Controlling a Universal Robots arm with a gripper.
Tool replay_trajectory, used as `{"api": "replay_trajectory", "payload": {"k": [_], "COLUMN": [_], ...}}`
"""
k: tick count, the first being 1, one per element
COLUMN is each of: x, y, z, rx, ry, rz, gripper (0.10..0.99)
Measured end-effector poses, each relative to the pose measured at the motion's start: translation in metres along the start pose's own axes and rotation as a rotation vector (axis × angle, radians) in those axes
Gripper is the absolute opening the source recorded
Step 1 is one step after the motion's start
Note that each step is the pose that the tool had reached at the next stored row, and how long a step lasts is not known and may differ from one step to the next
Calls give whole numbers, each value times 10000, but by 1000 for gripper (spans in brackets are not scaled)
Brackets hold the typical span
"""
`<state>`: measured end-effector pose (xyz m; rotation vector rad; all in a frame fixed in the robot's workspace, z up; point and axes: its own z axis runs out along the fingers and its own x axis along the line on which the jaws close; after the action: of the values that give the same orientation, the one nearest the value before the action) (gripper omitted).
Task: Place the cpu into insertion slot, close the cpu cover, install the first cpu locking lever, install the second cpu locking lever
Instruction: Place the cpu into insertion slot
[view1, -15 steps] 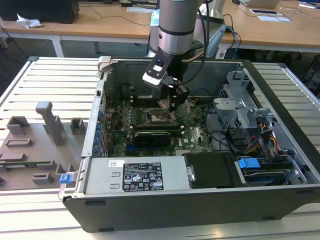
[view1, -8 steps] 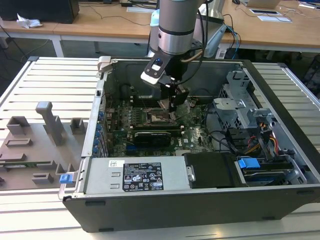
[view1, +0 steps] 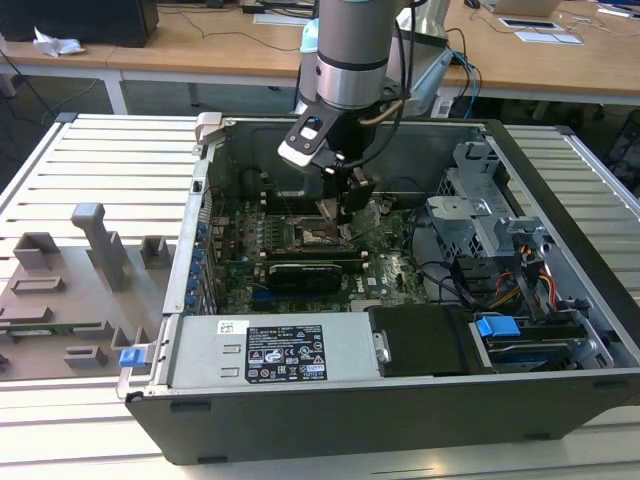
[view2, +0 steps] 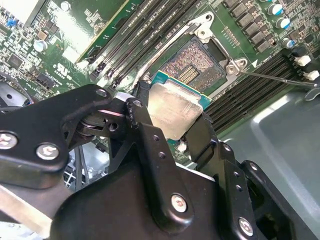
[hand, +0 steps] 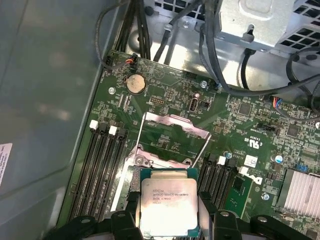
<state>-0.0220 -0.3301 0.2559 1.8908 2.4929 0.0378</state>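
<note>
Silvery-beige metal marks the cpu (view2: 172, 107), pinched by two opposite edges between the black fingers (view2: 142, 120) of the gripper (view2: 170, 120) (the grip shows in both wrist views). The chip is held a little tilted, metal face toward the cameras, with its green edge showing along the far side.

Just beyond the fingertips, and lower than the chip, lies the insertion slot (view2: 192, 67), a square black socket with a dark centre of fine contacts and a thin metal rim. In the second wrist view the chip's far edge overlaps the socket's near edge; whether the two touch cannot be told.

Farther out from the gripper, past the socket, the cpu cover (hand: 172, 120) stands swung up and open, a silvery frame with a square window. A thin metal rod (view2: 275, 78) runs away from one corner of the socket, off to one side of the gripper. Long black memory slots (hand: 102, 170) flank the socket on both sides of the fingers.

In the exterior view the arm (view1: 350, 50) reaches straight down into the open computer case (view1: 400, 410), with the gripper low over the green motherboard (view1: 390, 265).
</note>
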Motion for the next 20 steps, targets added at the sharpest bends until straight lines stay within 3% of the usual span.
{"api": "replay_trajectory", "payload": {"k": [20], "x": [0], "y": [0], "z": [1], "rx": [0], "ry": [-72], "rz": [1746], "gripper": [541]}}
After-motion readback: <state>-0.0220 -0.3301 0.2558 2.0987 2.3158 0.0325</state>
